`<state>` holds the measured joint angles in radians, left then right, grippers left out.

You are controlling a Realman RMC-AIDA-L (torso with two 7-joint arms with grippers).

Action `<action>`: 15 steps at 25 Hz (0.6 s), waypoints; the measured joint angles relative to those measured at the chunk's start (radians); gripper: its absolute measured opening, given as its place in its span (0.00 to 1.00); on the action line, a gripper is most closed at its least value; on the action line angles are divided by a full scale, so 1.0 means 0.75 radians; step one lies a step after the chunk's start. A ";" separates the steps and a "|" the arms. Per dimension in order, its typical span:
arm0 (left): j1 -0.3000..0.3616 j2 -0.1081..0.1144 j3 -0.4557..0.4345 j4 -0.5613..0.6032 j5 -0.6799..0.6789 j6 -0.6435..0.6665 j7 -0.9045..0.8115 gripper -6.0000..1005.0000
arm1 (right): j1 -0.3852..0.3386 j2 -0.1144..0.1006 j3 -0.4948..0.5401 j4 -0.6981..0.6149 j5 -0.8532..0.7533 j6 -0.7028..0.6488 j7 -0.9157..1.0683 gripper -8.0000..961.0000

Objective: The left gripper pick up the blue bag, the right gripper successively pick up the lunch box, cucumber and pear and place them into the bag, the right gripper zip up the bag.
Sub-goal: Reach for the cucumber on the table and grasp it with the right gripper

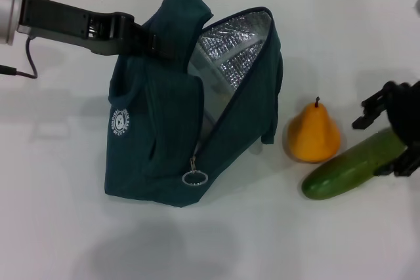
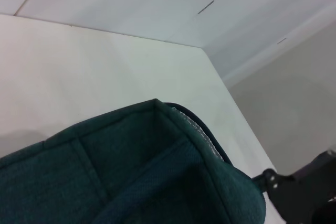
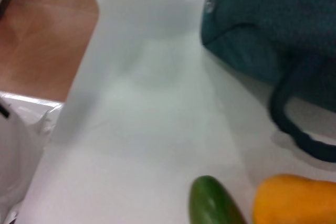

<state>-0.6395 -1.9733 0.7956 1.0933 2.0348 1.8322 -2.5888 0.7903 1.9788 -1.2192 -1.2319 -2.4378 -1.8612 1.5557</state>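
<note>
The blue bag (image 1: 164,142) stands on the white table, left of centre, its mouth unzipped and the silver lining (image 1: 230,50) showing. My left gripper (image 1: 141,37) is shut on the bag's top fabric and holds it up. The left wrist view shows the bag's side and rim (image 2: 157,150). The pear (image 1: 313,136) stands upright just right of the bag. The cucumber (image 1: 354,165) lies beside it on the table. My right gripper (image 1: 390,137) is open and straddles the cucumber's right end. The right wrist view shows the cucumber (image 3: 212,205), pear (image 3: 294,200) and bag (image 3: 262,24). The lunch box is hidden.
The zipper's ring pull (image 1: 195,178) hangs low on the bag's front. A loop handle (image 3: 294,124) droops toward the pear. A black cable (image 1: 26,63) trails at the far left. The table's edge and brown floor (image 3: 42,35) show in the right wrist view.
</note>
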 joint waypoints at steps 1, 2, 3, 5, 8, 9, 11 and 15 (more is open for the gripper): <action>0.000 0.000 -0.001 0.000 0.001 0.000 0.000 0.04 | -0.008 0.005 -0.022 0.001 -0.001 0.013 -0.014 0.81; -0.001 0.000 -0.002 0.000 0.001 -0.001 0.000 0.04 | -0.016 0.009 -0.045 0.004 -0.006 0.027 -0.026 0.81; -0.002 0.001 -0.003 0.000 0.002 -0.002 0.000 0.05 | -0.021 0.010 -0.062 0.006 -0.011 0.038 -0.032 0.81; -0.006 0.003 -0.004 0.000 0.004 -0.006 -0.002 0.05 | -0.022 0.013 -0.082 0.027 -0.024 0.052 -0.042 0.81; -0.018 0.003 -0.004 -0.001 0.010 -0.010 -0.002 0.05 | -0.022 0.018 -0.086 0.058 -0.041 0.068 -0.066 0.81; -0.019 0.003 -0.004 -0.003 0.011 -0.010 -0.002 0.05 | -0.022 0.021 -0.087 0.068 -0.048 0.079 -0.074 0.81; -0.020 0.002 -0.003 -0.004 0.011 -0.011 -0.003 0.05 | -0.021 0.024 -0.091 0.082 -0.059 0.091 -0.083 0.81; -0.022 0.002 -0.003 -0.005 0.012 -0.013 -0.003 0.05 | -0.022 0.030 -0.129 0.119 -0.092 0.144 -0.094 0.81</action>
<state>-0.6561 -1.9718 0.7931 1.0896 2.0435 1.8225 -2.5909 0.7741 2.0015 -1.3162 -1.1427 -2.5070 -1.7531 1.4854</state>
